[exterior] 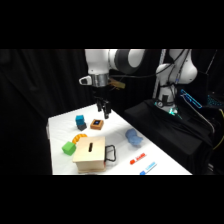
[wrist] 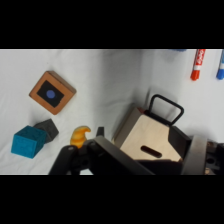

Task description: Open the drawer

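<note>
No readable writing on any item. The gripper [exterior: 104, 109] hangs above the table's [exterior: 60, 124] far end, arm reaching in from 1 o'clock; fingers wide open. The drawer [exterior: 91, 165] sits shut in its box [exterior: 90, 150] at the near end, about 6 o'clock of the gripper, black handle [exterior: 111, 153] toward 3 o'clock.

Tan drawer [exterior: 91, 161], black handle [exterior: 110, 153]
</note>
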Controlling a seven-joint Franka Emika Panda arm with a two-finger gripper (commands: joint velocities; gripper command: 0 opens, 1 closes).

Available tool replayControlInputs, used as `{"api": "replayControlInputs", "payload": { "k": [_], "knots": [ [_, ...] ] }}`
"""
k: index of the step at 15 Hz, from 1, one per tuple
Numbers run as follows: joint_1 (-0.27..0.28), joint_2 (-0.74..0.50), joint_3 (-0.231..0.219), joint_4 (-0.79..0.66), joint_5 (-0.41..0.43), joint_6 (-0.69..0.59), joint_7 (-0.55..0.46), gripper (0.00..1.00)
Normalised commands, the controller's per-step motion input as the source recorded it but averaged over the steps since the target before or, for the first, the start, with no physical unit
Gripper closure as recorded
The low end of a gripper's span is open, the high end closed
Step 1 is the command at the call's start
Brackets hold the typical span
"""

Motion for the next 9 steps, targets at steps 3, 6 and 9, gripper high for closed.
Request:
{"api": "replayControlInputs", "payload": {
  "k": [3,6,9],
  "knots": [
    [0.041,0.03,0.013,-0.08,0.102,0.42,0.28,0.00],
    [0.035,0.07,-0.013,-0.13,0.020,0.46,0.22,0.00],
    [0.047,0.11,-0.026,-0.12,-0.030,0.43,0.18,0.00]
  ]
}}
